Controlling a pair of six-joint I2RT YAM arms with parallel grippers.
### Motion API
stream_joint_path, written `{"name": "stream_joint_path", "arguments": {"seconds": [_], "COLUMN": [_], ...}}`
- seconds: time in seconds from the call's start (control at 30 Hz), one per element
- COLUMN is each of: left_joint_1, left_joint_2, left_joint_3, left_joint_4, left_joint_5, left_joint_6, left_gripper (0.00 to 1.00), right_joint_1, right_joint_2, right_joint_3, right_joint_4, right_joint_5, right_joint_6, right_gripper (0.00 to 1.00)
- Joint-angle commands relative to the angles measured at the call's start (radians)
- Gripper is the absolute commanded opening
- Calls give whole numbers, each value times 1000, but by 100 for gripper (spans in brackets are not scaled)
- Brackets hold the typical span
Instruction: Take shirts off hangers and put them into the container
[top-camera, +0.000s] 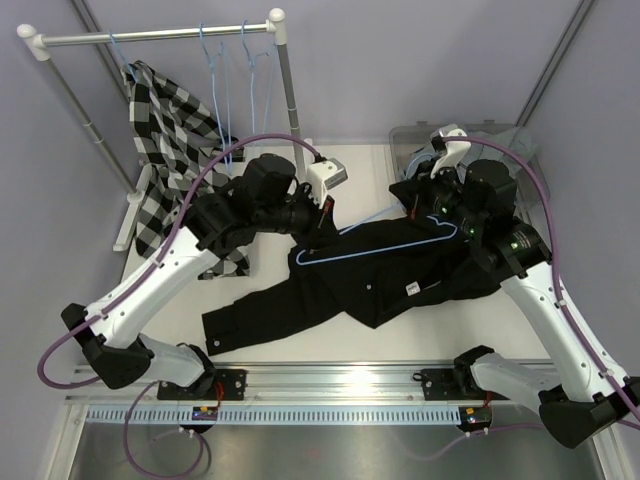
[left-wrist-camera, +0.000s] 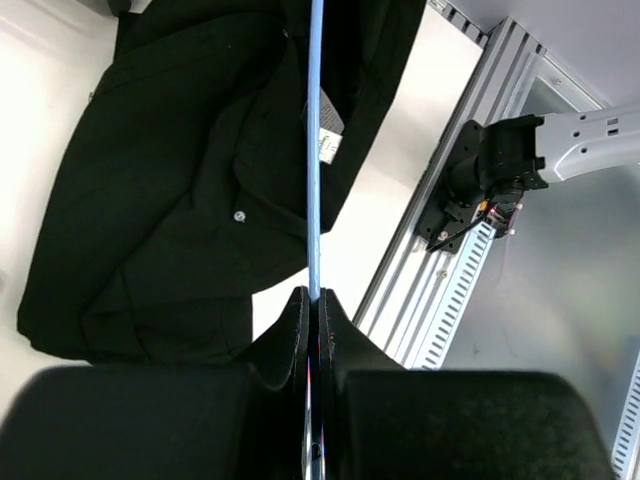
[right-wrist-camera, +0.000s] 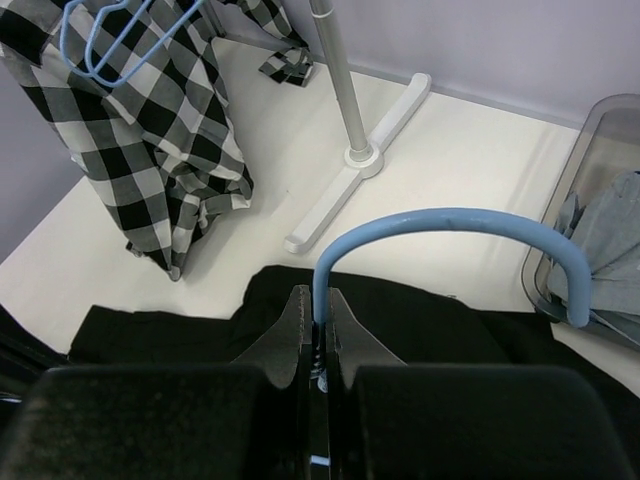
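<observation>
Your left end effector (left-wrist-camera: 314, 300) is clenched on the hanger (left-wrist-camera: 315, 150) wire, your right end effector (right-wrist-camera: 318, 300) on its hook. The black shirt (top-camera: 380, 285) lies mid-counter, with the container (top-camera: 400, 131) at the far right corner. If you pull unevenly, the wire will likely bend or slip.

A black shirt (top-camera: 380, 285) lay spread flat at the centre, a light-blue hanger (top-camera: 400, 247) held above it. At ten o'clock a black-and-white checked shirt (top-camera: 165, 150) hung on another hanger (top-camera: 118, 50), with two bare hangers (top-camera: 222, 90) beside it. At two o'clock the clear container (right-wrist-camera: 600, 130) held a grey shirt (right-wrist-camera: 610, 235).
</observation>
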Motion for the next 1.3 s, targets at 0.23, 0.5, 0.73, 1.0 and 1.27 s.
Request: {"name": "stream_joint_path", "arguments": {"seconds": [0.23, 0.5, 0.73, 1.0, 1.27], "left_joint_1": [12, 87, 112, 114, 114], "left_joint_2": [-214, -430, -484, -446, -400], "left_joint_3": [-123, -315, -330, -134, -51], "left_joint_4": [30, -19, -16, -18, -27], "left_joint_5": [-100, -359, -561, -784, -741], "left_joint_6": [42, -20, -67, -99, -117], "left_gripper": [0, 0, 0, 0, 0], "right_joint_1": [13, 13, 13, 13, 13], "right_joint_2": [-36, -132, -210, -249, -275], "right_joint_3": [-26, -56, -81, -107, -136], "right_joint_4": [34, -115, -135, -175, -175], "right_joint_5": [-105, -207, -335, -224, -178], "right_joint_6": [20, 15, 49, 20, 4], "right_gripper": [99, 99, 99, 100, 100]}}
